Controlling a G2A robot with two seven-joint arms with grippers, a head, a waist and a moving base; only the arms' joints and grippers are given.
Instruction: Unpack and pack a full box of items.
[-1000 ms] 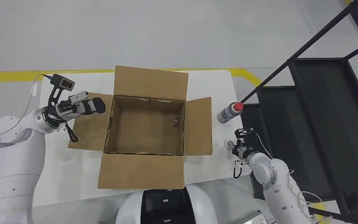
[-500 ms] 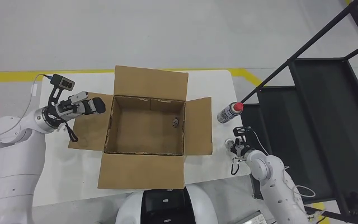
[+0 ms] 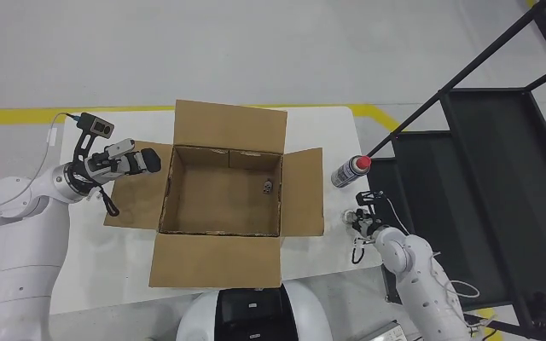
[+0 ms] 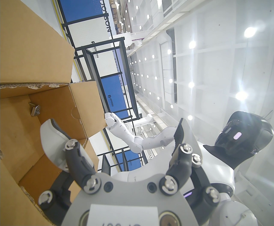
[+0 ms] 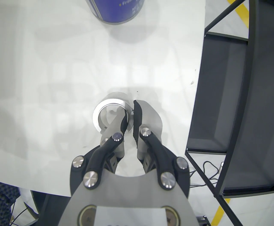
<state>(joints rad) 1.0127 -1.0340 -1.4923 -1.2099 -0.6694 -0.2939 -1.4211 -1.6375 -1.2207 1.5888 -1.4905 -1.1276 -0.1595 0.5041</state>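
An open cardboard box (image 3: 226,152) stands mid-table, flaps spread out; its wall and flap (image 4: 32,42) show in the left wrist view. One small metal part (image 3: 268,184) (image 4: 35,110) lies inside near the right wall. My left gripper (image 3: 147,160) (image 4: 115,126) hangs open over the box's left flap, holding nothing. At the table's right edge my right gripper (image 3: 357,216) (image 5: 129,109) is shut on the wall of a small metal ring (image 3: 347,218) (image 5: 96,113), one finger inside and one outside. The ring rests on the table.
A spray can (image 3: 348,171) (image 5: 115,10) with a red cap stands just beyond the ring. A black metal rack (image 3: 478,170) (image 5: 224,85) stands close against the white table's (image 3: 333,128) right edge.
The right arm has shifted slightly at the ring. The left arm and the box have not moved.
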